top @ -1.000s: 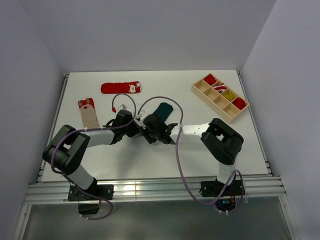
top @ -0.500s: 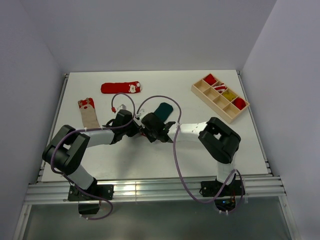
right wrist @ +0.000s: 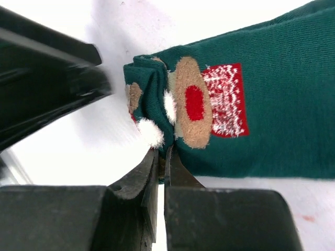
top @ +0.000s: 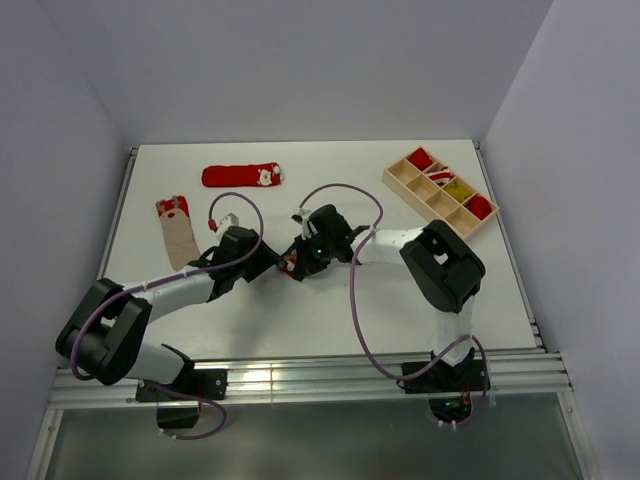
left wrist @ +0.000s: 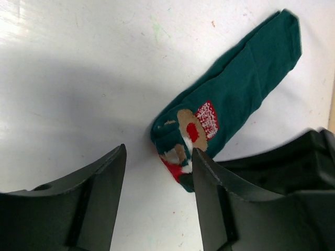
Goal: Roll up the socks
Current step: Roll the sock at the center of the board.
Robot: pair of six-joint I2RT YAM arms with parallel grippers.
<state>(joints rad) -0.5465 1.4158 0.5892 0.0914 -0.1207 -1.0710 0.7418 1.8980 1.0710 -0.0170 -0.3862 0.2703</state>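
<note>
A second ago my left claw (left wrist: 158, 157) was clamped on the cuff of the dark green sock (left wrist: 241, 89). Now its jaws stand apart, with the cuff lying just ahead of the gap and no longer pinched. In the same beat my right claw (right wrist: 162, 156), which had been partly open, has closed on the near edge of that cuff, just under the little figure. From above, my right wrist has swung in over the sock and hides most of it.

So the hold has passed from left to right. The cuff end is bunched and turned over on itself, while the rest of the sock lies flat on the counter (left wrist: 78, 78), toe pointing away. I judge that the roll has barely begun, perhaps a single turn. My right claw alone now has to keep that tuck from springing open, and my left is free to take a fresh hold.

The red sock (top: 238, 176) and the beige sock (top: 180, 235) lie flat at the far left, so most of the job is still ahead.
</note>
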